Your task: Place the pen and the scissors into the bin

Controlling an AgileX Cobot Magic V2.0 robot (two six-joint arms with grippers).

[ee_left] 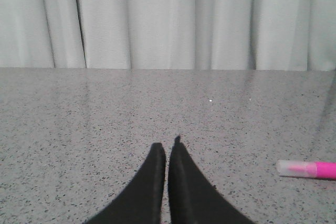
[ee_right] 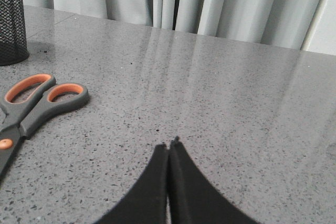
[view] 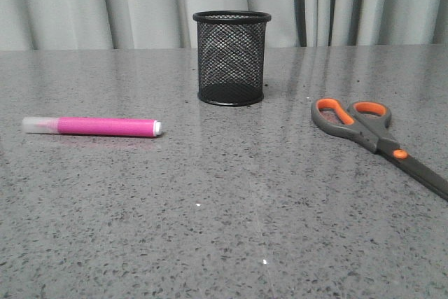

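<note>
The black wire-mesh bin (view: 232, 57) stands upright at the middle back of the table, nothing showing inside it. A pink pen (view: 92, 126) lies flat to its front left, whitish cap pointing left. The scissors (view: 378, 138) lie flat on the right, grey handles lined in orange toward the bin, blades running off to the right. Neither gripper appears in the front view. My left gripper (ee_left: 167, 148) is shut and empty, with the pen (ee_left: 307, 169) off to one side. Shut and empty as well, my right gripper (ee_right: 169, 146) hangs apart from the scissors (ee_right: 34, 103) and the bin (ee_right: 11, 22).
The table (view: 224, 215) is grey speckled stone. Pale grey curtains (view: 140, 1) hang behind its far edge.
</note>
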